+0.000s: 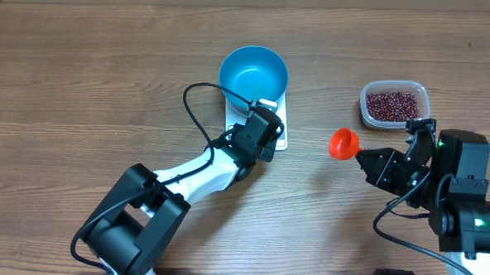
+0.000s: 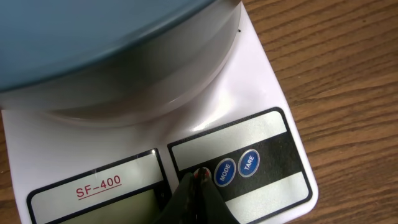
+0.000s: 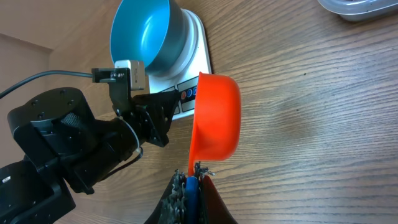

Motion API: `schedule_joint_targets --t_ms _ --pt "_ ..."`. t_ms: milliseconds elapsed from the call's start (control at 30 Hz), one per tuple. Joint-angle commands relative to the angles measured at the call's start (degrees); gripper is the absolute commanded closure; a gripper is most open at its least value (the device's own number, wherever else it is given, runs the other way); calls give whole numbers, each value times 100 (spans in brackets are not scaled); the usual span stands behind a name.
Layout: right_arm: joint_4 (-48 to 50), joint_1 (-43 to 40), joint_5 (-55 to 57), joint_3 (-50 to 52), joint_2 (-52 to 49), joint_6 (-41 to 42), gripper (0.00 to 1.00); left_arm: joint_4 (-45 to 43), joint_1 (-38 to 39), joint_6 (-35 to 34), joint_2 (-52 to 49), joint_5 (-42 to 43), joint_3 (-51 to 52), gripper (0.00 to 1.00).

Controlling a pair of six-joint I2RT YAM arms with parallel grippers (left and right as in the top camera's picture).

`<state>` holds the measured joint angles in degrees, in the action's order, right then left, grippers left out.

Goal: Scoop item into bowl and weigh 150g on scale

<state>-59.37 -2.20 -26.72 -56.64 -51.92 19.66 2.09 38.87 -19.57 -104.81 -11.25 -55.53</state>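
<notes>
the left gripper (image 2: 198,180) reached over the wooden table (image 1: 82,72) toward its far edge, jaws pressed together, the tips touching the scale (image 2: 267,93) on its button strip just left of the round "mode" button (image 2: 224,172). the blue bowl (image 1: 254,71) sat on the scale's platform, near the middle of the far edge. right of the scale, an orange scoop (image 1: 343,143) hung above bare wood, tipped on its side, its handle pinched by the right gripper (image 3: 194,180). the beans (image 1: 393,103) lay heaped in a clear tub (image 1: 367,93) toward the table's far right corner, well apart from the bowl.
</notes>
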Motion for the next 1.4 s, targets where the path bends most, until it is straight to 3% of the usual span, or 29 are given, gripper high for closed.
schedule_joint_targets --t_ms 0,1367 --pt "31 22 13 -195 42 -22 96 -2 -22 -83 -85 -92 31 96" --pt "52 22 13 -195 42 -22 96 -236 -26 -120 -332 -101 31 96"
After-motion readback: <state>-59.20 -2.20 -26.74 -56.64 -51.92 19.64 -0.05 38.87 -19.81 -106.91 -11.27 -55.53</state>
